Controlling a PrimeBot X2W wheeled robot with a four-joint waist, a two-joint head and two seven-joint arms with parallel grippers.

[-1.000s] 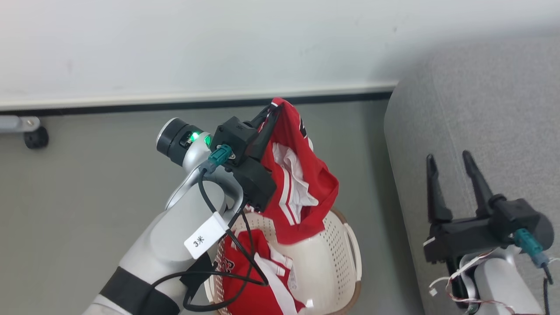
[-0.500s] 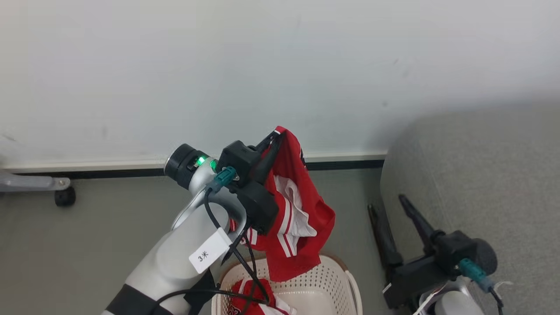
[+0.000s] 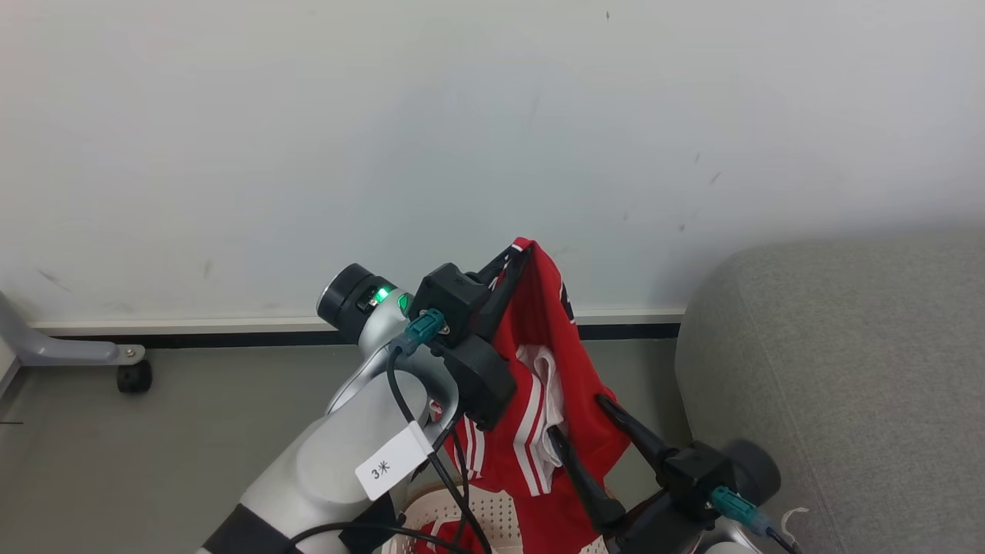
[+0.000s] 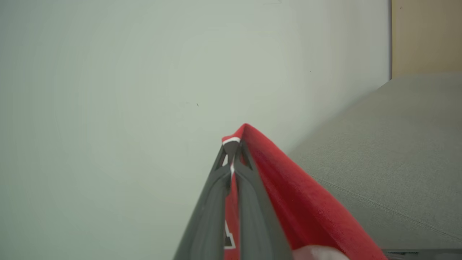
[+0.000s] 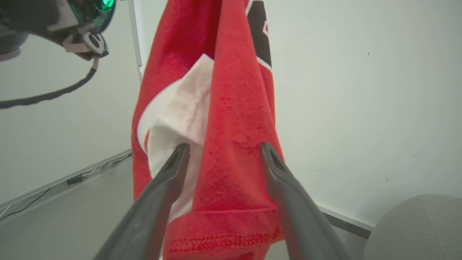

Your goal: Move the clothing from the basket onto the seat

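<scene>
The clothing (image 3: 550, 431) hanging over the basket (image 3: 492, 514) fills the way between the left arm (image 3: 338, 462) and the seat (image 3: 846, 369), the wall (image 3: 462, 115) shuts off the far side, and open floor (image 3: 192, 431) lies leftward up to a wheeled leg (image 3: 115, 358).

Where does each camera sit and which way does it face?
Head view: on the head, facing forward and down at wall and floor; shows left claw pinching the red garment, right claw beside it.
Left wrist view: on the left wrist, looking along the shut left claw toward wall and sofa.
Right wrist view: on the right wrist, facing the hanging garment past the open right claw.
Shared: all three show the garment.
</scene>
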